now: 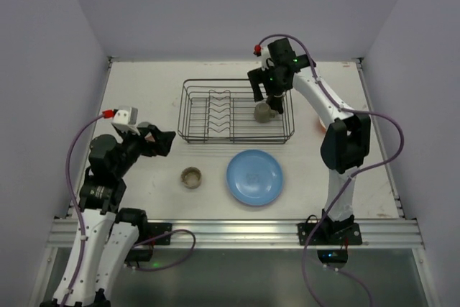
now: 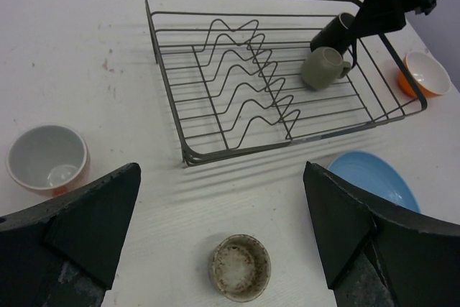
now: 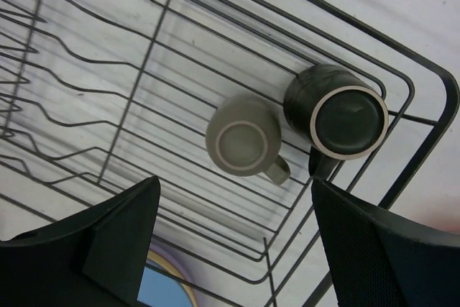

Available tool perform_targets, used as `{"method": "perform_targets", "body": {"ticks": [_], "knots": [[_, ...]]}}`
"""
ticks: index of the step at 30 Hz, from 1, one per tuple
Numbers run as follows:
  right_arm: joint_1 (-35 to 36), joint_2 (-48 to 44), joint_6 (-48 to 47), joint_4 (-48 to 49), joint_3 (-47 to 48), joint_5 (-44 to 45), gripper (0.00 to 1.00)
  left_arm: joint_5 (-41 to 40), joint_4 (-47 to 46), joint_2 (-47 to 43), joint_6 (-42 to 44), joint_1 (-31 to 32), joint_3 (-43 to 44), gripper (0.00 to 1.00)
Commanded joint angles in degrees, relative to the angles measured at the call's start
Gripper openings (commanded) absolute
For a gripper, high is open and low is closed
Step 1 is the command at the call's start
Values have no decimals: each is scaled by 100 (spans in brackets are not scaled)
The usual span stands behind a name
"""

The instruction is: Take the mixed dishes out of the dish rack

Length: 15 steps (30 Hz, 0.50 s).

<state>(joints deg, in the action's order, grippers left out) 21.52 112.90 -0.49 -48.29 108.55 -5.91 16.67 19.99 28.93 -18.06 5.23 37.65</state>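
Gripper of right arm (image 3: 233, 183) wide above olive-grey cup (image 3: 243, 141)

Dish rack (image 1: 198, 113) stands mid-table, long side across. 1 olive-grey cup (image 1: 263, 112) sits at its right end, with the right gripper (image 1: 274, 98) directly above it (jaw spread not discernible). In front of the rack are 1 blue plate (image 1: 254, 177) and 1 beige cup (image 1: 191, 177), apart. Left gripper (image 1: 167, 141) is left of the rack's near corner.

All views (wrists nearer) share the dish rack (image 1: 215, 114).
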Motion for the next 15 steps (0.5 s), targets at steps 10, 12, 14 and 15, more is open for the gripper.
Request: {"method": "perform_targets", "body": {"ticks": [10,12,14,15], "knots": [[221,505,-1304,-550,79,442,81,-331,-241,139,84,742,-47,100],[265,592,-1348,-506,52,416,80,-322,-258,183,93,760,-47,100],[283,715,-1357,-488,104,380,80,-313,-259,227,101,777,-47,100],[291,768,-1366,-479,122,389,80,-313,-259,262,101,795,-38,100]]}}
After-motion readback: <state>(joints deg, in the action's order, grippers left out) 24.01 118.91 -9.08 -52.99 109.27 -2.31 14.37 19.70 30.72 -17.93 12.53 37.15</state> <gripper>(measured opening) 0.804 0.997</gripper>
